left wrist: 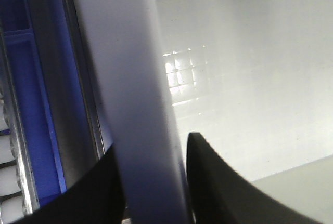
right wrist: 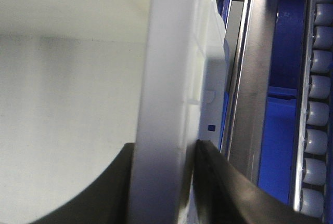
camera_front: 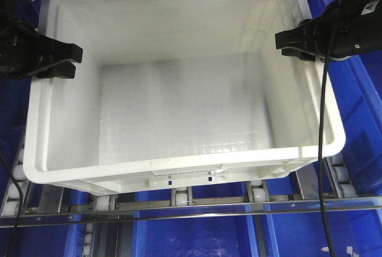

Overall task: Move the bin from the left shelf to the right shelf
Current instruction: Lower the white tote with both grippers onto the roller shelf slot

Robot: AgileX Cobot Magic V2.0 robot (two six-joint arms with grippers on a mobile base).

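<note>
White bin (camera_front: 179,90) on roller shelf (camera_front: 179,200), gripped at opposite side walls: left end effector (camera_front: 62,60) and right end effector (camera_front: 292,42) each closed on the rim; judged light, stiff, smooth-walled

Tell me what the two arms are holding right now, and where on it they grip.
Both hold the empty white plastic bin: the left gripper has its jaws over the left side wall's rim, the right gripper over the right wall's rim.
</note>
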